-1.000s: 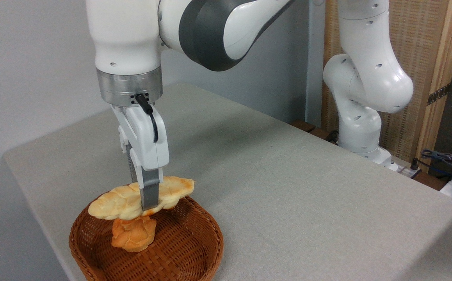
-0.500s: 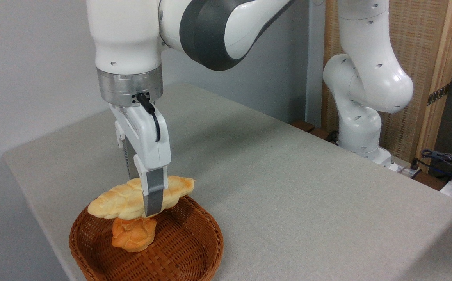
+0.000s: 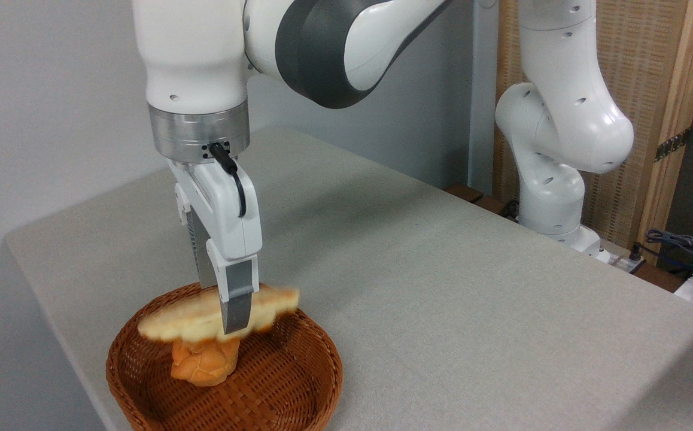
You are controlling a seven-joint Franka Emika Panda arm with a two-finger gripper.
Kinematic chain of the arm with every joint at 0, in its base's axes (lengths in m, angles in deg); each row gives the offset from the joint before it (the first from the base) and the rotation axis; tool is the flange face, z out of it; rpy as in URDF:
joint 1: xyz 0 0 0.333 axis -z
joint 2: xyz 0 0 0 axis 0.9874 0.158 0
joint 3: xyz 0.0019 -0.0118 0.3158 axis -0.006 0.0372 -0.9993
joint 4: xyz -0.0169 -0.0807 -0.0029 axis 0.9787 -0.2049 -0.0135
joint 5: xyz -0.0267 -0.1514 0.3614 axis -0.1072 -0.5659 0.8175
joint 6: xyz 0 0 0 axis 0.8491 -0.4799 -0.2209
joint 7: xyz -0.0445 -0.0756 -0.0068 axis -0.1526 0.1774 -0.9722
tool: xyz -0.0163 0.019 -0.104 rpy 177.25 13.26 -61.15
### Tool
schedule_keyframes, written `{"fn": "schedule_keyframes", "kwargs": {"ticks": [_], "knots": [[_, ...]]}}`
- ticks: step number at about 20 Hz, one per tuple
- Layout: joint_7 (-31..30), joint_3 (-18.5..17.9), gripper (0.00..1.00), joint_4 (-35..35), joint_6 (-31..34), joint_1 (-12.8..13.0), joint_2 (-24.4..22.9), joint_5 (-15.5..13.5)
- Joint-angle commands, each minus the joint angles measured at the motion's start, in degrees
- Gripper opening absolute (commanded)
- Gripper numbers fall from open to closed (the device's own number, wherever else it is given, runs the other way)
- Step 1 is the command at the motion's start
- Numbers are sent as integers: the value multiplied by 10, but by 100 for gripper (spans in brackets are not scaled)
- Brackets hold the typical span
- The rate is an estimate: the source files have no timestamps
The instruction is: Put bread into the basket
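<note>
The bread (image 3: 182, 320), a long pale-golden loaf, shows motion-blurred just above the basket (image 3: 328, 365) and is falling through the air above a small orange-golden bun (image 3: 203, 363) inside it. My gripper (image 3: 221, 306) points straight down over the loaf and is open. Its near finger (image 3: 237, 302) stands in front of the bread's middle. The far finger is partly hidden behind the loaf. The brown wicker basket sits at the table's front left.
The grey table (image 3: 430, 299) stretches to the right and back of the basket. Its left and front edges run close to the basket. The arm's white base (image 3: 553, 197) stands at the back right, with cables (image 3: 681, 245) beyond it.
The fingers have spread apart and the bread has started to drop, still in the air above the bun in the basket. The gripper has stayed at nearly the same height.
</note>
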Motion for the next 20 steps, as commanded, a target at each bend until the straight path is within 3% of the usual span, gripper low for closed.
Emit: {"fn": "schedule_keyframes", "kwargs": {"ticks": [1,10,15,18,20], "knots": [[-7,-5,100,-5,1,3,-1,-13],[-11,-6,100,-7,1,3,-6,-14],[-45,3,100,-6,12,2,-50,-20],[-75,11,100,-5,67,-7,-73,-18],[-107,32,100,-5,97,-27,-86,-11]]}}
